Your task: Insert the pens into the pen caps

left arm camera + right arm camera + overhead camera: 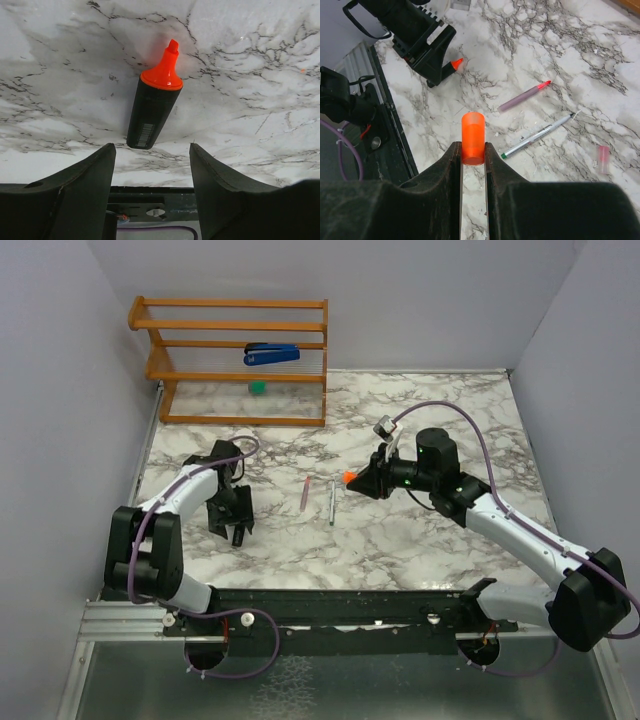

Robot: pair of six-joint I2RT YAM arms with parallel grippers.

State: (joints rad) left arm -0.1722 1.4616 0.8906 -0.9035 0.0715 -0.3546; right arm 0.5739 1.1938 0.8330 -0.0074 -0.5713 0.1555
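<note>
The black marker (152, 112), its orange tip bare, lies on the marble just ahead of my left gripper (152, 155), which hangs open over its rear end without touching it. My right gripper (472, 147) is shut on the chunky orange cap (473, 131) and holds it above the table. From above, that cap (349, 478) is at mid-table and the left gripper (228, 515) is at the left. A thin pink pen (304, 494) and a grey pen (332, 503) lie loose between the arms. A slim pink cap (603, 159) lies beyond the grey pen (540, 135).
A wooden rack (235, 360) stands at the back left, holding a blue stapler-like object (272, 353) and a small green object (258, 387). The black rail (340, 608) of the arm bases runs along the near edge.
</note>
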